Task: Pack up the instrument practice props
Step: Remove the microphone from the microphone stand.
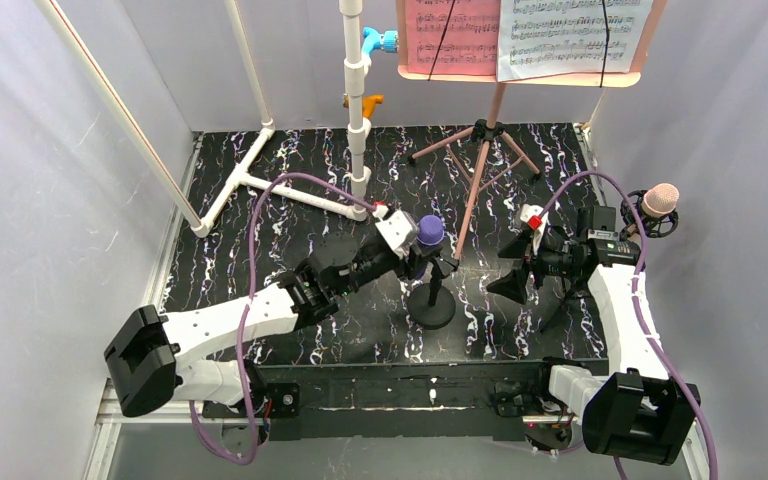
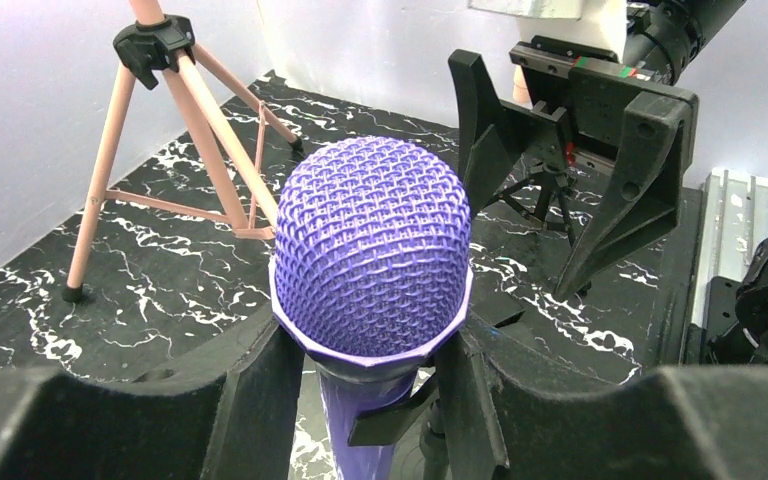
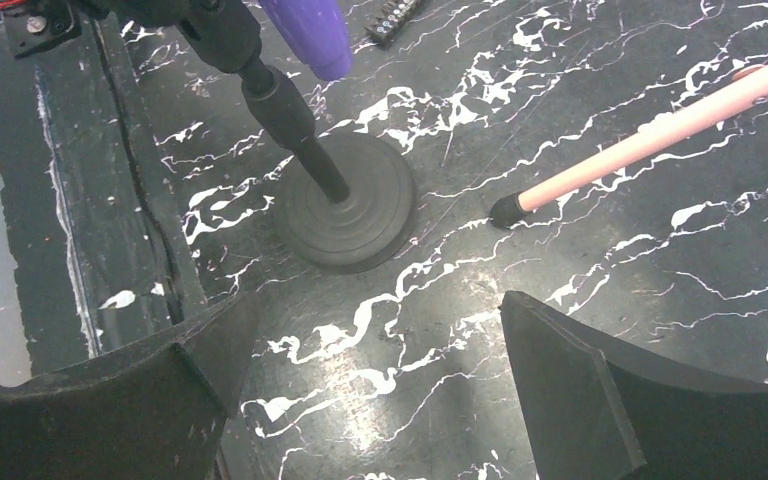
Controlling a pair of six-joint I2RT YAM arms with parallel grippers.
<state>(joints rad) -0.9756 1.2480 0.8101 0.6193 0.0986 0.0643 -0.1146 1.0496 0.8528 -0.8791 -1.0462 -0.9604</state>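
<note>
Purple microphone [image 2: 370, 250]: in clip on black round-base stand [image 3: 345, 215], lower centre of top view, on table [image 1: 260, 250].
Left claw [image 1: 420, 255]: fingers flank microphone just under grille head, one each side. Contact with body unclear; cannot tell whether clamped.
Right claw [image 3: 375, 320]: fingers wide apart, nothing between, above table right of stand base.
Pink music stand [image 1: 480, 165]: upright, upper centre-right; pink page [image 1: 455, 40] and white page [image 1: 570, 35] on its desk.
Pink-beige microphone [image 1: 661, 198]: right edge, in black mount.
</note>
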